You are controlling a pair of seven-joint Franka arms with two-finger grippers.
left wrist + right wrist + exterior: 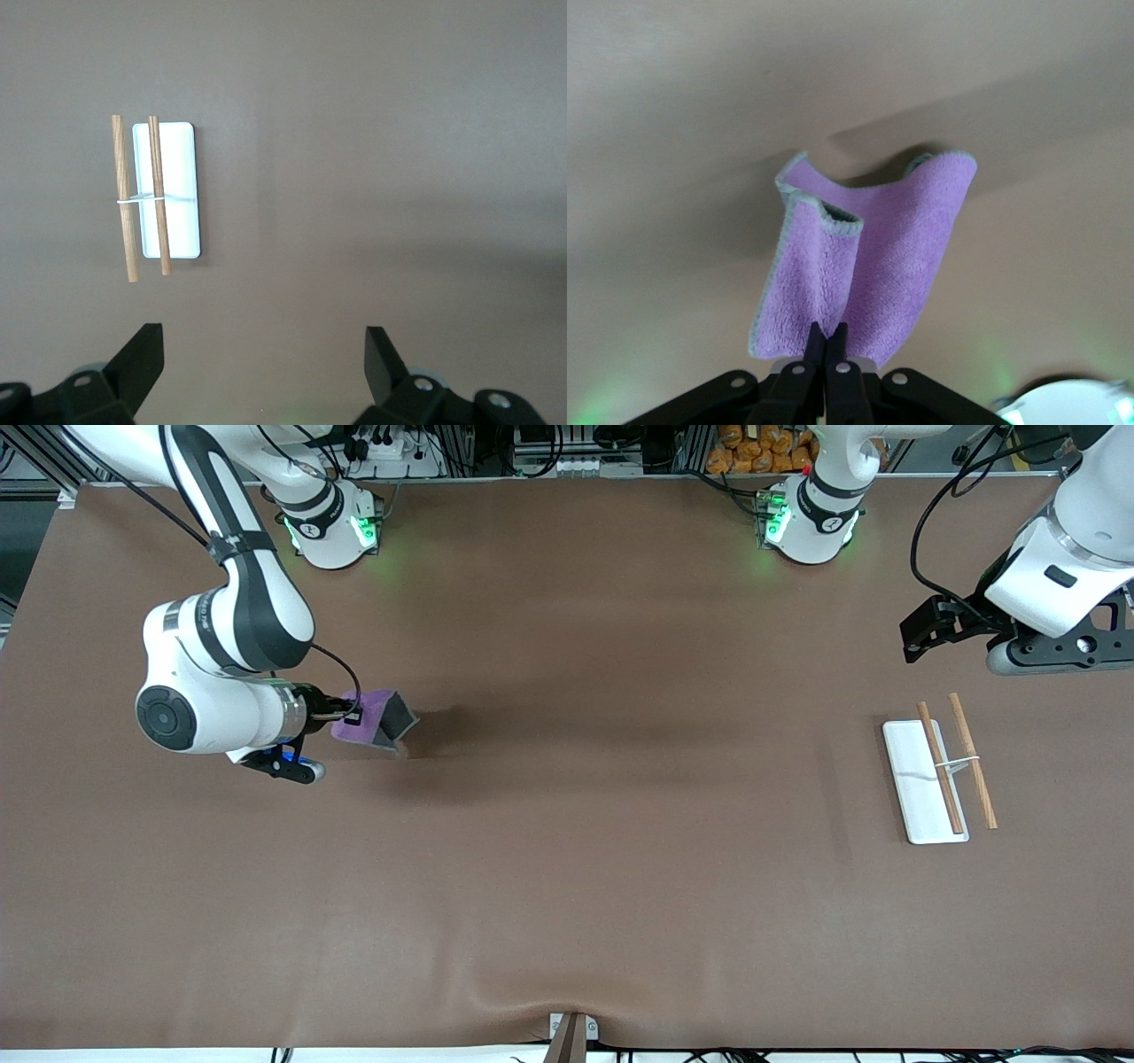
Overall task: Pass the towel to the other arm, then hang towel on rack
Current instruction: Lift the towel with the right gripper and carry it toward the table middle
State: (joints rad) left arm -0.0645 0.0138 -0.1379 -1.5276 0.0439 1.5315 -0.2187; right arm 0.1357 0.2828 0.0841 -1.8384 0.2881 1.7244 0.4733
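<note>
Here I had the right gripper (351,716) pinched shut on the towel (383,718), which hung over the brown table (567,850) at the right arm's end. The rack (939,769) lay well apart at the left arm's end, rods running toward the camera. High above the table the left gripper (917,636) waited with fingers wide apart, clearly the nearer one

The small soft purple towel (376,720) hangs from the right gripper (353,715) over the table's right-arm end; the white-tray, two-rod wooden rack (937,772) lies well apart toward the left-arm end, the left gripper (912,638) above it
</note>
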